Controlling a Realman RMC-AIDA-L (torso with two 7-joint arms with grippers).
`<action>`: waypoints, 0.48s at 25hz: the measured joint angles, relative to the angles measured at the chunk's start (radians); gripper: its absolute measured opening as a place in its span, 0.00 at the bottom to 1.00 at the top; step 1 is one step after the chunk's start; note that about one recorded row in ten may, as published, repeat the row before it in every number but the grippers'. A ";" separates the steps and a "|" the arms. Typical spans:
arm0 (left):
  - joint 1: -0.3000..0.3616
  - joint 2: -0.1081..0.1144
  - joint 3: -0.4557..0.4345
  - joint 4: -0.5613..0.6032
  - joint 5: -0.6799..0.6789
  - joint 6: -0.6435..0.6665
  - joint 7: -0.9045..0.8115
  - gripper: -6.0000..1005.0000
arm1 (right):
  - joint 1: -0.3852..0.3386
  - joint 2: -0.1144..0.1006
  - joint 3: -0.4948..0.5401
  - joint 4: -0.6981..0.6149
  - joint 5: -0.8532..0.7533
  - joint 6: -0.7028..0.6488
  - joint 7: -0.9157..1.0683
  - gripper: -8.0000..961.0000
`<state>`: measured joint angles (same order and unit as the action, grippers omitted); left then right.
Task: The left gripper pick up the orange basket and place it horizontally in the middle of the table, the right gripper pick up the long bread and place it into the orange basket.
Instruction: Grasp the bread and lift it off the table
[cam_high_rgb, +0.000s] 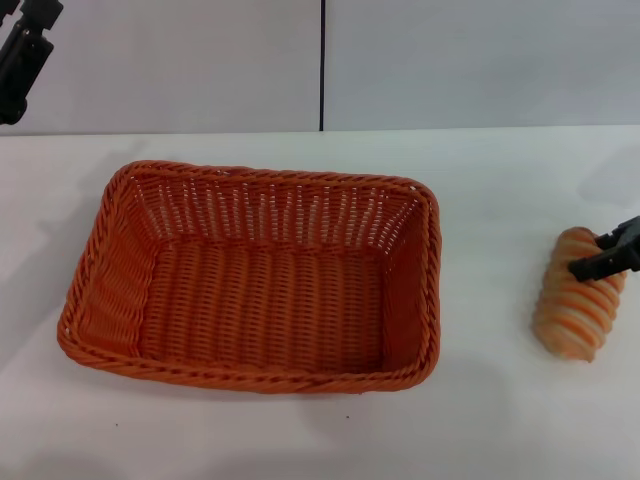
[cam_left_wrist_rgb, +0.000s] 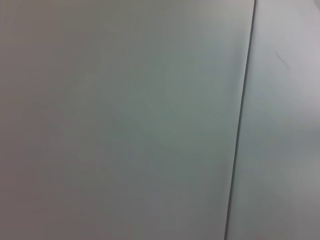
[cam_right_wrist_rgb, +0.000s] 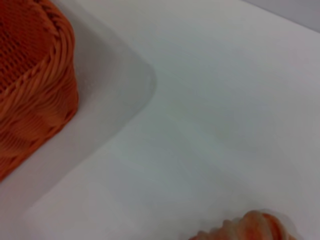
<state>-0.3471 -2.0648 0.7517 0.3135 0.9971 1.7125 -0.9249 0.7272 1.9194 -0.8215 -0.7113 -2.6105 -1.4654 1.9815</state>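
Observation:
The orange basket sits lengthwise across the middle of the white table, with nothing inside it. Its corner also shows in the right wrist view. The long bread, striped orange and cream, lies on the table to the right of the basket, and its end shows in the right wrist view. My right gripper comes in from the right edge, open, with its black fingertips over the far end of the bread. My left gripper hangs raised at the far left corner, away from the basket.
A light grey wall with a dark vertical seam stands behind the table; the left wrist view shows only this wall and seam. Bare tabletop lies between the basket and the bread.

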 joint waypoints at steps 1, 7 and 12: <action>-0.001 0.000 0.000 0.000 0.000 0.000 0.000 0.56 | 0.000 0.000 -0.001 0.000 0.000 0.000 0.000 0.58; -0.005 0.001 0.000 -0.001 0.000 0.001 -0.001 0.56 | -0.002 0.000 -0.009 -0.004 0.000 -0.009 0.000 0.55; -0.007 0.001 0.003 -0.001 0.000 0.004 -0.001 0.56 | -0.003 0.000 -0.010 -0.005 0.000 -0.010 0.000 0.50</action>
<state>-0.3541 -2.0635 0.7547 0.3130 0.9971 1.7160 -0.9264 0.7246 1.9190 -0.8314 -0.7158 -2.6110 -1.4757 1.9814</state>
